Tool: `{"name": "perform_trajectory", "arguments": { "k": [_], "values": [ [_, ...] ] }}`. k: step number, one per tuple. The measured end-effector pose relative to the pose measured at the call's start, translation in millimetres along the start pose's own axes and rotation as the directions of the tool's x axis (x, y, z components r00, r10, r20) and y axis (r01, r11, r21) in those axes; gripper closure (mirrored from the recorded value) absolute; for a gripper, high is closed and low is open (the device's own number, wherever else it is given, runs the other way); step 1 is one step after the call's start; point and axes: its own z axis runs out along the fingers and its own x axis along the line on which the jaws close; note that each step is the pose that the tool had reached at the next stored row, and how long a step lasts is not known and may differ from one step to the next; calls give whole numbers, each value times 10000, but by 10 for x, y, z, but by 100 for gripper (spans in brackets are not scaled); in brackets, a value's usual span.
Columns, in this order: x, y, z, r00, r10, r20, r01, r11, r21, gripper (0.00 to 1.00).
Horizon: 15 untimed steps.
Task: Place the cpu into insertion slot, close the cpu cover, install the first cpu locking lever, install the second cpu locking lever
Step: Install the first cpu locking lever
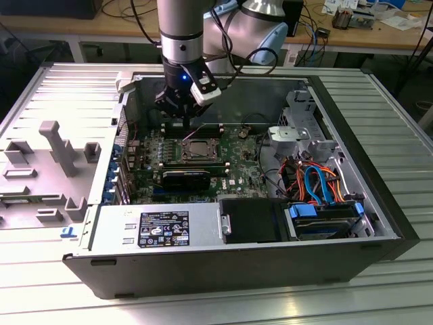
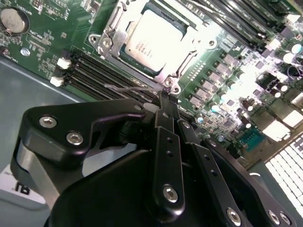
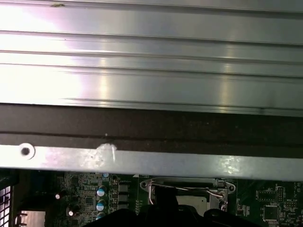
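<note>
Exterior view: gripper [image 1: 185,122] at 11 o'clock of the insertion slot [image 1: 183,150]; second wrist view: jaws pressed together against the locking lever [image 2: 132,88] beside the seated cpu [image 2: 154,38] (best pressed steadily, I judge); first wrist view: cpu cover [image 3: 184,180] down.

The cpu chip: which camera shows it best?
The second wrist view: the cpu lies close and large, its pale metal top plain inside the cpu cover. In the exterior view it is a small square on the green board. The first wrist view catches the cover's edge; the chip is hard to tell.
</note>
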Motion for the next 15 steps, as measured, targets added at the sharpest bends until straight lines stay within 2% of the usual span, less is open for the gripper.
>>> {"name": "perform_trajectory", "arguments": {
  "k": [3,15],
  "values": [
    [-42,10,28,10000,0,1,0,10000,-1,89],
    [-133,58,103,10000,1,-1,-1,10000,0,89]
  ]
}}
